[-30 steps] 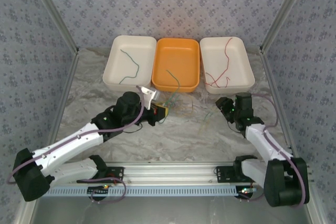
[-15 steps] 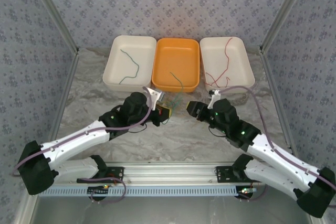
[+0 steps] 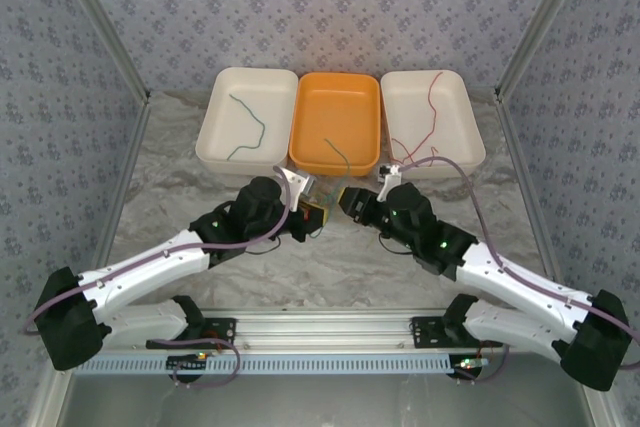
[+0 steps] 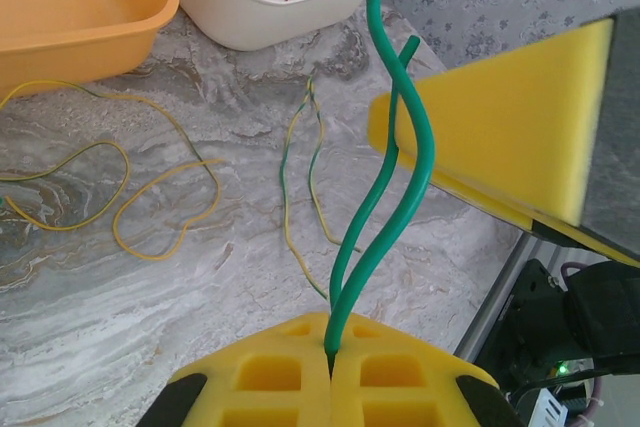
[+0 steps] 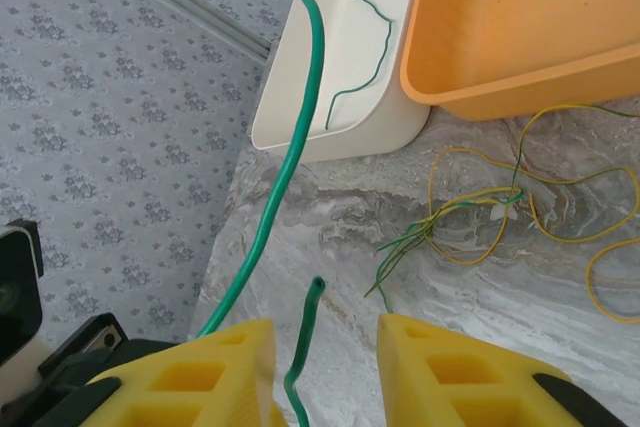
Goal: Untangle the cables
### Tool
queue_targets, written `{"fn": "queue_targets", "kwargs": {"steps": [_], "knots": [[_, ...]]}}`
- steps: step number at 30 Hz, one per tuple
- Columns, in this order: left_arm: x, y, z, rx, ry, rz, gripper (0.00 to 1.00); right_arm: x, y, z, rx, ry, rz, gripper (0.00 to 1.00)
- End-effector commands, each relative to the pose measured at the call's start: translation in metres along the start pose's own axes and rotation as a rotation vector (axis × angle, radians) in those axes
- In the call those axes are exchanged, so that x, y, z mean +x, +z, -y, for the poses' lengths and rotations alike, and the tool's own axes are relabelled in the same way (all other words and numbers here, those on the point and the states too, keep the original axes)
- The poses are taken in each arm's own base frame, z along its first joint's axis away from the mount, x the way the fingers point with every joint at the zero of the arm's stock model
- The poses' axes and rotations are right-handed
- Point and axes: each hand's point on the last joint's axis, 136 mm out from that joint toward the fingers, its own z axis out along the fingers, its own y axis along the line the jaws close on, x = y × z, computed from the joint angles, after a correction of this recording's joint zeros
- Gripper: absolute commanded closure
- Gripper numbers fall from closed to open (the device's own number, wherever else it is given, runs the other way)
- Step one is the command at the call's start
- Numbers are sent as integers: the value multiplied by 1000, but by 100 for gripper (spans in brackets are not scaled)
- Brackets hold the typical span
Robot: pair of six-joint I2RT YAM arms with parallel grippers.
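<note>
1. The left white tray (image 3: 215, 137) is holding one dark green cable (image 3: 260, 129), which is lying wavy across its floor.
2. The left gripper (image 4: 330, 352) is pinching a doubled green cable (image 4: 425, 152), its yellow pads pressed together on it. The two strands are rising twisted out of the grip.
3. The orange tray (image 3: 335, 97) is sitting between the two white trays, with nothing lying in it.
4. Loose yellow-green cables (image 5: 432, 225) are lying looped and tangled on the marble table (image 3: 165, 187), just in front of the orange tray.
5. The right gripper (image 5: 325, 357) is facing the left one at close range with its jaws standing partly apart. The green cable's free end is hanging in the gap, with neither pad pressing on it.
6. The right white tray (image 3: 460, 97) is holding the red cables (image 3: 433, 97).
</note>
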Motion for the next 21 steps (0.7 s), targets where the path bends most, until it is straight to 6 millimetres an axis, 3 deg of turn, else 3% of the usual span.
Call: {"fn": "queue_targets", "kwargs": {"steps": [1, 6, 9, 21], "knots": [[-24, -8, 19, 45, 24, 74, 100, -18, 1, -18, -26, 11, 49, 70], [-23, -9, 23, 51, 26, 75, 100, -17, 10, -14, -12, 12, 43, 78], [-23, -10, 24, 45, 26, 82, 100, -20, 9, -11, 3, 22, 62, 92], [-36, -13, 6, -54, -70, 157, 100, -31, -21, 18, 82, 103, 168, 100]]}}
